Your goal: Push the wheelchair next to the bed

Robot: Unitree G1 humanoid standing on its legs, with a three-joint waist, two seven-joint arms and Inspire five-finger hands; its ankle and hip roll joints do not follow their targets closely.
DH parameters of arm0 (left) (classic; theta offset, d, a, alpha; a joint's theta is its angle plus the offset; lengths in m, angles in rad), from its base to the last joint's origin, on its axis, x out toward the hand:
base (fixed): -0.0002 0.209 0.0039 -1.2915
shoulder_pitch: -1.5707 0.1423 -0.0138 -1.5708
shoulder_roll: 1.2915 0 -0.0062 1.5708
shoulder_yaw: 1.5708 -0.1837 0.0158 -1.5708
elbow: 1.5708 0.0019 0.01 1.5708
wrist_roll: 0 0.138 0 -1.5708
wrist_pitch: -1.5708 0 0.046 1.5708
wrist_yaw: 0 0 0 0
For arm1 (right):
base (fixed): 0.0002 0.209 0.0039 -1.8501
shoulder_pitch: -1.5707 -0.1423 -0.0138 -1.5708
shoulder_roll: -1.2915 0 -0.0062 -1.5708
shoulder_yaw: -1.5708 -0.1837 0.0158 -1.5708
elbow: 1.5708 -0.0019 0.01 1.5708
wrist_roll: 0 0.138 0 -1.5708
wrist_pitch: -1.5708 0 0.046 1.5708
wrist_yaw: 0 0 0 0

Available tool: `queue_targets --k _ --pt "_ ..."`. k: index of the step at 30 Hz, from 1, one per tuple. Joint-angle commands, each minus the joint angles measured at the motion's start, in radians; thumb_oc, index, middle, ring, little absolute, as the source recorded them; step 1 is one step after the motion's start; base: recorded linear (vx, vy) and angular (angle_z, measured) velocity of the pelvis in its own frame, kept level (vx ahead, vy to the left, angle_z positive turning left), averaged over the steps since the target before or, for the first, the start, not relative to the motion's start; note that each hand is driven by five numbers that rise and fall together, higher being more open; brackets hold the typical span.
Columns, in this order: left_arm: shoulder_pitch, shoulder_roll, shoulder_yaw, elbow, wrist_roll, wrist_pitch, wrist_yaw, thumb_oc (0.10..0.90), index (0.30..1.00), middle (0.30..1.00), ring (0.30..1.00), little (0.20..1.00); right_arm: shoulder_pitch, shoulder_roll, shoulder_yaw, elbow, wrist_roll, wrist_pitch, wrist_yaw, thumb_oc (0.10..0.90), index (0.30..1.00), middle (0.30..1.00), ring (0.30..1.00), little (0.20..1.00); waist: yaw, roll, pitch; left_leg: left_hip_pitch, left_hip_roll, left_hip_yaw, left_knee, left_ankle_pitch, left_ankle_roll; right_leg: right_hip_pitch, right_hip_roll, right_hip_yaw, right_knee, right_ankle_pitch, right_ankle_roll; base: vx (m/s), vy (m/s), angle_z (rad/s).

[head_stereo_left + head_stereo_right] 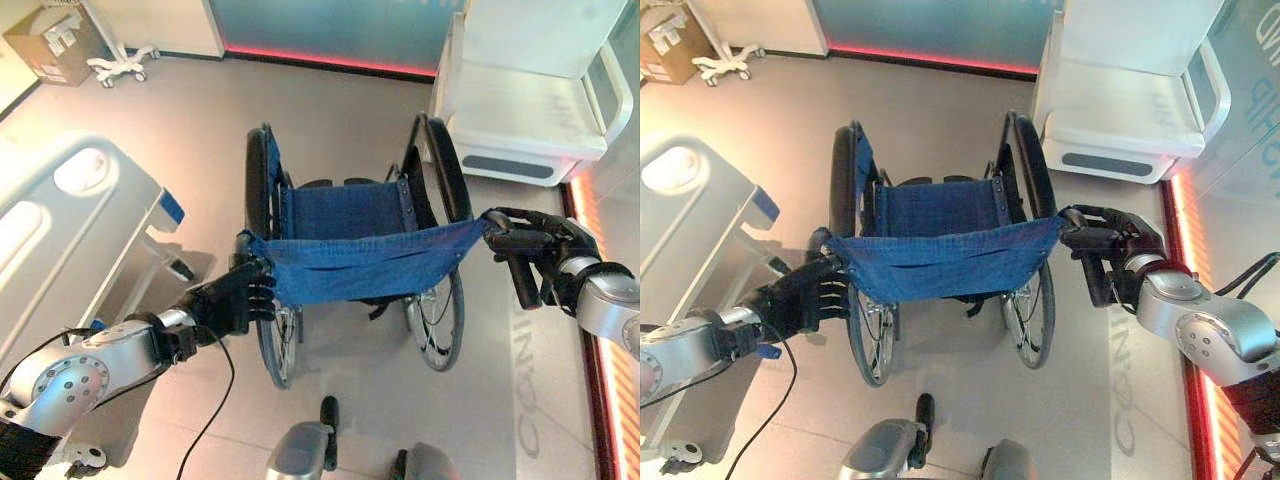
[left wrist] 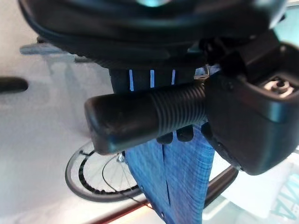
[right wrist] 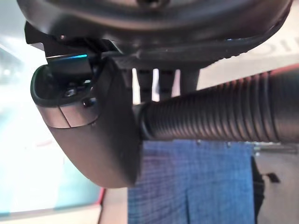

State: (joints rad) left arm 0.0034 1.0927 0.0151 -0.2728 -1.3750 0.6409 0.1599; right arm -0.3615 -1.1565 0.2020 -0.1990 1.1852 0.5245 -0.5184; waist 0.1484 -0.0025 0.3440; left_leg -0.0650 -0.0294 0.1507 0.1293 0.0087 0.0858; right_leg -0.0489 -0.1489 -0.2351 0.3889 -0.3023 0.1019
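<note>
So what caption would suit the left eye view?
Both hands, left and right, grip the blue-backed wheelchair by its handles, the bed to its left.

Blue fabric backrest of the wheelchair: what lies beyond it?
Beyond the blue fabric backrest shows the blue fabric seat between two black wheels. The backrest covers the seat's near edge and the frame below.

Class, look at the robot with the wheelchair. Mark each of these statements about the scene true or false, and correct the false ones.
1. Both hands grip the wheelchair's push handles. True: the left hand and right hand are each curled round one.
2. The wheelchair's fabric is red. False: it is blue.
3. The bed stands on the robot's right. False: it is on the left.
4. A cardboard box sits at the far left. True.
5. Someone sits in the wheelchair. False: the seat is empty.
</note>
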Motion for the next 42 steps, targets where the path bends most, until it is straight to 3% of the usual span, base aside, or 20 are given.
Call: queue_targets --k 1,6,9,15,17,18,19,20,21,22,24,26,27,29,32,34,36,39,41,42 --pt "-0.033 0.070 0.189 0.120 0.088 -0.163 0.040 0.400 0.300 0.300 0.300 0.300 -0.038 -0.021 0.041 -0.053 0.041 -0.053 0.167 0.400 0.300 0.300 0.300 0.300 -0.028 -0.021 -0.046 -0.090 -0.035 -0.025 0.096 -0.019 -0.087 0.064 0.072 -0.009 -0.221 0.233 -0.018 0.13 -0.087 -0.02" --pt "-0.063 0.090 0.162 0.127 0.079 -0.208 0.050 0.400 0.300 0.300 0.300 0.300 -0.092 -0.066 0.041 -0.057 0.074 -0.073 0.158 0.400 0.300 0.300 0.300 0.300 -0.089 -0.042 0.006 -0.035 -0.054 -0.028 0.127 -0.101 -0.074 -0.069 0.001 0.065 -0.382 0.433 0.067 0.20 -0.112 0.31" --pt "-0.042 0.107 0.180 0.112 0.080 -0.198 0.046 0.400 0.300 0.300 0.300 0.300 -0.062 -0.074 -0.001 -0.095 0.105 -0.058 0.134 0.400 0.300 0.300 0.300 0.300 -0.124 -0.045 0.004 0.052 -0.050 -0.039 0.122 -0.165 -0.064 -0.149 -0.019 0.082 -0.419 0.494 0.098 0.51 -0.218 0.31" --pt "-0.037 0.087 0.188 0.107 0.099 -0.181 0.033 0.400 0.300 0.300 0.300 0.300 -0.077 -0.076 -0.018 -0.077 0.111 -0.015 0.153 0.400 0.300 0.300 0.300 0.300 -0.139 -0.059 -0.037 0.113 -0.033 -0.047 0.189 -0.234 -0.056 -0.140 -0.006 0.061 -0.354 0.464 0.080 0.57 -0.220 0.60" --pt "-0.031 0.068 0.188 0.093 0.085 -0.180 0.033 0.400 0.300 0.300 0.300 0.300 -0.074 -0.090 -0.031 -0.069 0.113 0.017 0.165 0.400 0.300 0.300 0.300 0.300 -0.159 -0.043 -0.072 0.172 0.014 -0.067 0.223 -0.154 -0.100 -0.141 0.034 0.049 -0.296 0.430 0.036 0.48 -0.144 0.60" --pt "-0.031 0.055 0.184 0.087 0.084 -0.178 0.037 0.400 0.300 0.300 0.300 0.300 -0.082 -0.092 -0.027 -0.063 0.104 0.032 0.172 0.400 0.300 0.300 0.300 0.300 -0.166 -0.032 -0.089 0.188 0.046 -0.075 0.257 -0.049 -0.141 -0.128 0.058 0.030 -0.298 0.414 0.010 0.49 -0.220 0.36" --pt "-0.031 0.042 0.180 0.080 0.080 -0.176 0.044 0.400 0.300 0.300 0.300 0.300 -0.087 -0.100 -0.023 -0.061 0.085 0.044 0.188 0.400 0.300 0.300 0.300 0.300 -0.168 -0.034 -0.099 0.175 0.058 -0.083 0.396 0.027 -0.165 -0.107 0.074 0.019 -0.299 0.392 -0.022 0.41 -0.240 0.46" --pt "-0.035 0.027 0.176 0.073 0.080 -0.172 0.051 0.400 0.300 0.300 0.300 0.300 -0.098 -0.107 -0.012 -0.058 0.068 0.049 0.199 0.400 0.300 0.300 0.300 0.300 -0.165 -0.045 -0.105 0.118 0.041 -0.103 0.544 0.086 -0.182 -0.085 0.075 0.012 -0.304 0.378 -0.045 0.33 -0.236 0.35" --pt "-0.035 0.019 0.174 0.071 0.082 -0.172 0.053 0.400 0.300 0.300 0.300 0.300 -0.108 -0.115 -0.004 -0.056 0.070 0.049 0.200 0.400 0.300 0.300 0.300 0.300 -0.160 -0.048 -0.100 0.071 0.030 -0.108 0.647 0.105 -0.193 -0.067 0.080 0.012 -0.304 0.367 -0.057 0.37 -0.267 0.22" --pt "-0.032 0.004 0.176 0.068 0.082 -0.161 0.049 0.400 0.300 0.300 0.300 0.300 -0.138 -0.131 0.018 -0.048 0.080 0.057 0.206 0.400 0.300 0.300 0.300 0.300 -0.141 -0.062 -0.087 -0.062 -0.002 -0.104 0.840 0.130 -0.201 -0.026 0.083 0.015 -0.299 0.340 -0.078 0.35 -0.236 -0.09" --pt "-0.023 -0.006 0.191 0.066 0.087 -0.140 0.045 0.400 0.300 0.300 0.300 0.300 -0.151 -0.140 0.026 -0.049 0.099 0.063 0.205 0.400 0.300 0.300 0.300 0.300 -0.126 -0.073 -0.074 -0.162 -0.015 -0.095 0.883 0.112 -0.183 0.005 0.089 0.021 -0.294 0.328 -0.084 0.40 -0.184 0.02" --pt "0.035 -0.016 0.229 0.060 0.106 -0.138 0.032 0.400 0.300 0.300 0.300 0.300 -0.144 -0.155 0.018 -0.069 0.114 0.077 0.224 0.400 0.300 0.300 0.300 0.300 -0.091 -0.074 -0.047 -0.229 -0.021 -0.092 0.801 0.060 -0.149 0.052 0.109 0.045 -0.285 0.320 -0.076 0.49 -0.087 -0.13" --pt "0.082 -0.014 0.267 0.057 0.107 -0.149 0.027 0.400 0.300 0.300 0.300 0.300 -0.156 -0.156 0.032 -0.083 0.118 0.079 0.229 0.400 0.300 0.300 0.300 0.300 -0.067 -0.071 -0.032 -0.216 -0.020 -0.082 0.682 0.059 -0.138 0.081 0.124 0.067 -0.280 0.307 -0.066 0.44 -0.010 -0.31" --pt "0.122 -0.008 0.302 0.074 0.127 -0.162 0.013 0.400 0.300 0.300 0.300 0.300 -0.182 -0.143 0.061 -0.078 0.114 0.076 0.232 0.400 0.300 0.300 0.300 0.300 -0.040 -0.056 -0.030 -0.239 -0.001 -0.070 0.491 0.122 -0.145 0.111 0.159 0.083 -0.276 0.282 -0.072 0.51 0.030 -0.46" --pt "0.153 -0.014 0.311 0.111 0.250 -0.202 0.003 0.400 0.300 0.300 0.300 0.300 -0.231 -0.082 0.145 -0.014 0.070 0.041 0.256 0.400 0.300 0.300 0.300 0.300 0.007 -0.011 -0.032 -0.262 0.057 -0.030 0.107 0.267 -0.190 0.212 0.238 0.108 -0.276 0.205 -0.093 0.61 0.082 -0.59" --pt "0.148 -0.016 0.302 0.110 0.275 -0.210 0.016 0.400 0.300 0.300 0.300 0.300 -0.211 -0.052 0.149 -0.001 0.043 0.022 0.263 0.400 0.300 0.300 0.300 0.300 0.024 0.000 -0.034 -0.275 0.068 -0.012 -0.020 0.292 -0.199 0.278 0.263 0.126 -0.281 0.164 -0.098 0.55 0.075 -0.38" --pt "0.120 -0.004 0.299 0.119 0.286 -0.207 0.034 0.400 0.300 0.300 0.300 0.300 -0.180 -0.015 0.141 0.000 0.003 0.011 0.269 0.400 0.300 0.300 0.300 0.300 0.037 0.001 -0.036 -0.268 0.067 0.003 -0.054 0.279 -0.194 0.328 0.260 0.139 -0.267 0.113 -0.097 0.55 0.101 -0.29" --pt "0.076 0.019 0.303 0.149 0.263 -0.195 0.055 0.400 0.300 0.300 0.300 0.300 -0.151 0.043 0.148 -0.005 -0.044 0.000 0.274 0.400 0.300 0.300 0.300 0.300 0.048 -0.008 -0.071 -0.222 0.043 0.012 -0.082 0.184 -0.154 0.360 0.233 0.149 -0.204 0.072 -0.057 0.56 0.136 -0.52" --pt "0.056 0.028 0.306 0.171 0.248 -0.179 0.056 0.400 0.300 0.300 0.300 0.300 -0.112 0.074 0.134 -0.015 -0.074 -0.003 0.290 0.400 0.300 0.300 0.300 0.300 0.056 -0.028 -0.094 -0.213 0.005 0.002 -0.022 0.139 -0.118 0.371 0.207 0.159 -0.108 0.120 -0.016 0.52 0.143 -0.67" --pt "0.044 0.030 0.302 0.182 0.255 -0.164 0.044 0.400 0.300 0.300 0.300 0.300 -0.093 0.085 0.126 -0.026 -0.080 -0.002 0.287 0.400 0.300 0.300 0.300 0.300 0.061 -0.037 -0.109 -0.209 -0.015 -0.003 0.008 0.112 -0.093 0.352 0.196 0.157 -0.011 0.182 0.013 0.40 0.135 -0.27"
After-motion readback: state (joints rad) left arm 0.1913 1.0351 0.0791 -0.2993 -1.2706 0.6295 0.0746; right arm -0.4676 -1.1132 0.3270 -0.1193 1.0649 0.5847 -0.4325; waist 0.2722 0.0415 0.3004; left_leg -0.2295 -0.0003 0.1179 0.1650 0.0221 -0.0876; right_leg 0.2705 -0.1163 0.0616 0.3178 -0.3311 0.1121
